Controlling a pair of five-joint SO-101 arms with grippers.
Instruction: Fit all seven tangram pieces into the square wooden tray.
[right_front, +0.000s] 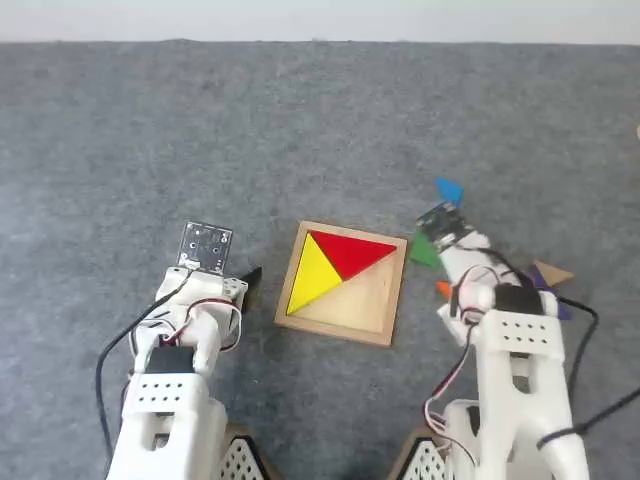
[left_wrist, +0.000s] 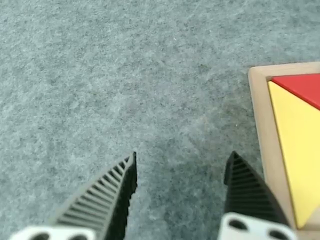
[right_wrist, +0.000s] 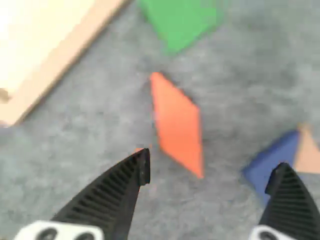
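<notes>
Grey felt table (right_front: 150, 130) is carrying everything. It is matte and fuzzy, so thin pieces are sitting flush on it.

Square wooden tray (right_front: 337, 329) is lying between the two arms. It is pale wood with a raised rim, and roughly half its floor is showing bare.

Red triangle (right_front: 350, 252) and yellow triangle (right_front: 313, 272) are sitting in the tray edge to edge. Both are flat with a smooth painted finish.

Five pieces are lying loose on the felt on the right arm's side, so the right arm is nearer. The left arm is sitting across the tray from them.

Left gripper (left_wrist: 184, 157) is hanging spread over bare felt just beside the tray rim, holding nothing.

Right gripper (right_wrist: 212, 165) is also spread wide and empty, with ribbed black fingers.

Green piece (right_wrist: 180, 20) is lying farther ahead, near the tray rim.

Key relation: the orange parallelogram (right_wrist: 177, 125) is lying just ahead of the right fingertips, nearer one finger than the other. Its long axis is running roughly along the reach direction, slightly skewed. My read is that the jaws are lining up to close across its narrow width, with a small centring shift needed.

Dark blue piece (right_wrist: 272, 157) is sitting close to the other finger and touching the tan piece (right_wrist: 307, 152), so it looks like a snag risk.

Light blue piece (right_front: 449, 190) is lying farthest out.
</notes>
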